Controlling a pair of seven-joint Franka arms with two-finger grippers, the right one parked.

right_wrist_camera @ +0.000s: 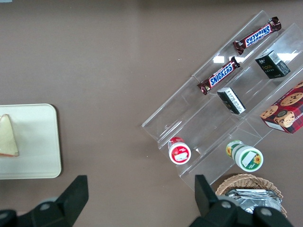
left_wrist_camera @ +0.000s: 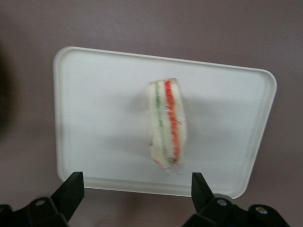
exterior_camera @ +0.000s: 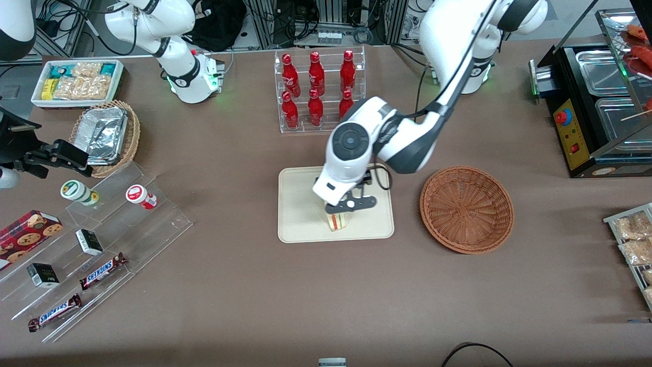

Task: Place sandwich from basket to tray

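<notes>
The sandwich stands on its edge on the cream tray, its red and green filling stripes facing up toward the wrist camera. In the left wrist view the sandwich sits near the middle of the tray. My gripper hangs well above it, open, with nothing between its black fingers; the gripper is over the tray's middle. The reddish-brown basket lies beside the tray toward the working arm's end, with nothing in it. The right wrist view shows the sandwich on the tray.
A clear rack of red bottles stands farther from the front camera than the tray. A stepped acrylic shelf with snacks, a tan basket of foil trays and a white snack bin lie toward the parked arm's end. A black food warmer stands at the working arm's end.
</notes>
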